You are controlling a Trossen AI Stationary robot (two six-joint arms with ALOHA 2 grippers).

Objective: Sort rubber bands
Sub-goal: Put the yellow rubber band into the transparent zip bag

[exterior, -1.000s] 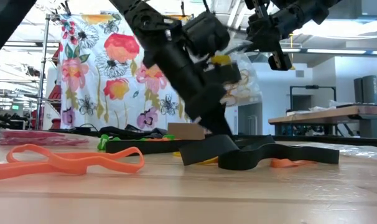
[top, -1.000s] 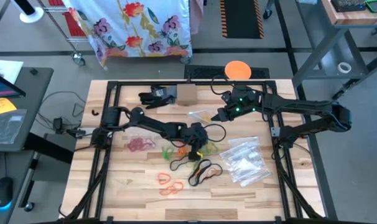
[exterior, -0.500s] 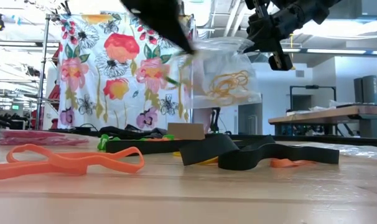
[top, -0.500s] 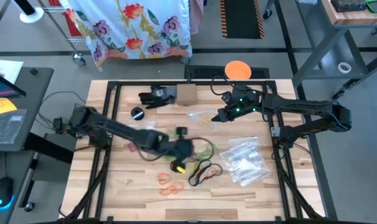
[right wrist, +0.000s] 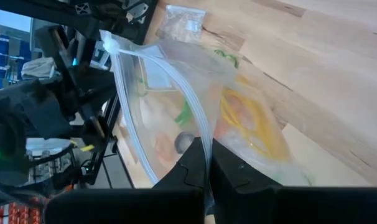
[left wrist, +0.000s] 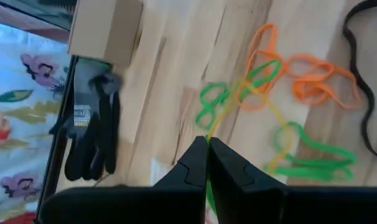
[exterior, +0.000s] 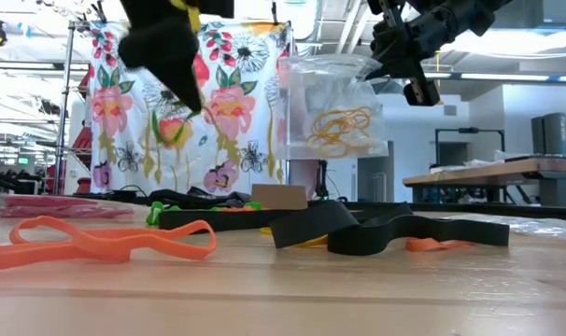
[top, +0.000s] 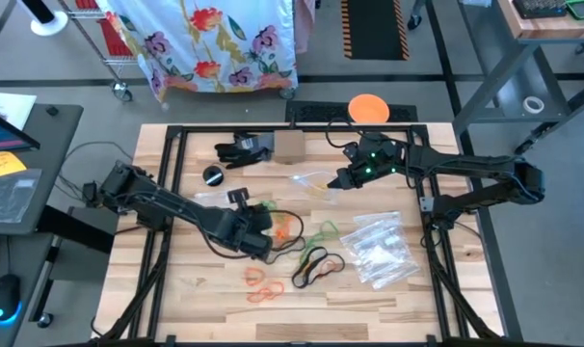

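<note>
The left gripper point(left wrist: 206, 144) is clamped on a yellow rubber band point(left wrist: 223, 112), lifted above the table point(top: 205, 299). That band hangs from the fingertips, well above the tangle of green and orange rubber bands point(top: 294, 229) on the table. Black rubber bands point(top: 314, 267) lie just beside the tangle, orange ones point(top: 258, 284) near it. The right gripper point(right wrist: 207, 155), well apart from the tangle, is pinched on the rim of a clear zip bag point(exterior: 332, 107) holding yellow bands.
</note>
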